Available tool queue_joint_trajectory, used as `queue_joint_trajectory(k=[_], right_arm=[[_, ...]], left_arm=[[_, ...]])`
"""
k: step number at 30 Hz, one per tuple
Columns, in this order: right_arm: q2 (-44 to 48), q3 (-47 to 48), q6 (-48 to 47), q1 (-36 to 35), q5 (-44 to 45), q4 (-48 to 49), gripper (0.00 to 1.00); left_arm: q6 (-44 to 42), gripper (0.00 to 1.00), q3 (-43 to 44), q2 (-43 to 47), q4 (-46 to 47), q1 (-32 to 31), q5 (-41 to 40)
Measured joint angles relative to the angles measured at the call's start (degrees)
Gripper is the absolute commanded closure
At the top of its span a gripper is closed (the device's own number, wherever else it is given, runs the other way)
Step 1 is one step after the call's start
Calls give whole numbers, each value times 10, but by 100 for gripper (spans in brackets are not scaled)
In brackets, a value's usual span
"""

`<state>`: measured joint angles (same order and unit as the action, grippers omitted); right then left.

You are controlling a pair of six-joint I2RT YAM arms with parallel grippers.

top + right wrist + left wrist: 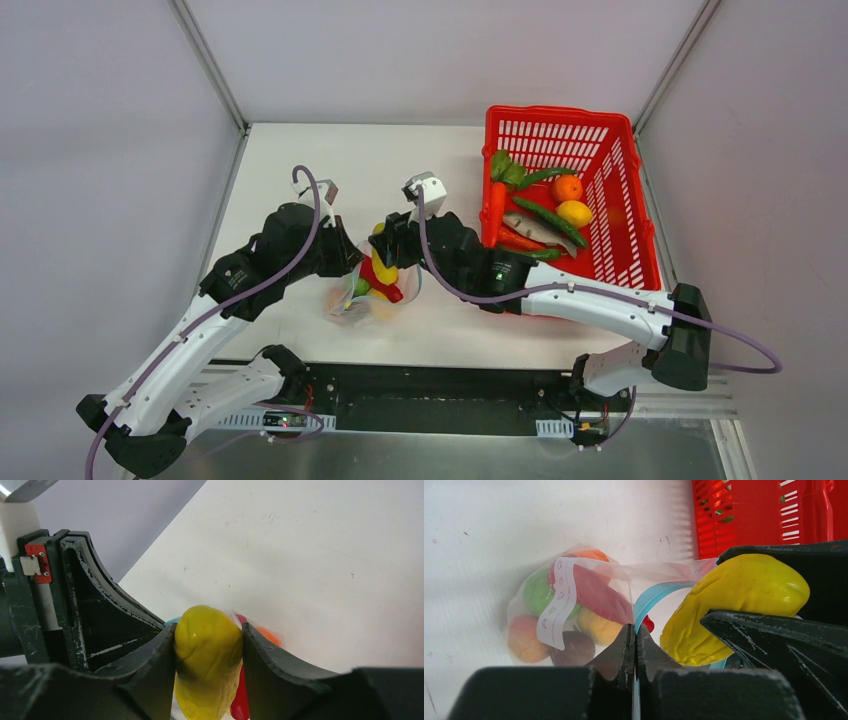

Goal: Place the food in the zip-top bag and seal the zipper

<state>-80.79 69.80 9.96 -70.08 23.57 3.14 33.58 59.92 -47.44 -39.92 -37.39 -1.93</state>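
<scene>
The clear zip-top bag (574,600) lies on the white table, holding a green, a red, an orange, a peach, a yellow and a dark purple food piece. Its teal zipper (655,596) curves up at the mouth. My left gripper (635,636) is shut on the bag's edge by the zipper, holding the mouth up. My right gripper (208,652) is shut on a long yellow toy food piece (207,665), which hangs at the bag's mouth beside a red piece (241,700). From above, both grippers meet over the bag (362,298), with the yellow piece (383,268) between them.
A red mesh basket (612,160) stands at the back right with a carrot (494,212), green pods, an orange, a lemon and a fish-like piece inside. Grey walls close the table's left, back and right sides.
</scene>
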Motion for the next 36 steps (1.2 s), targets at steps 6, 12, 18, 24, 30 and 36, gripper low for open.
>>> queue_joint_trajectory(k=[6, 12, 18, 24, 30, 36], right_arm=[[-11, 0, -7, -3, 1, 18, 77], [-34, 0, -20, -19, -5, 29, 67], [-35, 0, -31, -22, -24, 41, 41], [-21, -10, -30, -22, -74, 44, 25], [11, -12, -21, -22, -109, 42, 26], [67, -12, -15, -18, -84, 14, 25]], left_arm=[[0, 100, 0, 0, 0, 0, 0], [1, 100, 0, 1, -1, 0, -1], [4, 100, 0, 9, -3, 0, -14], [12, 100, 0, 15, -11, 0, -31], [19, 100, 0, 19, -16, 0, -47], [20, 100, 0, 25, -31, 8, -67]])
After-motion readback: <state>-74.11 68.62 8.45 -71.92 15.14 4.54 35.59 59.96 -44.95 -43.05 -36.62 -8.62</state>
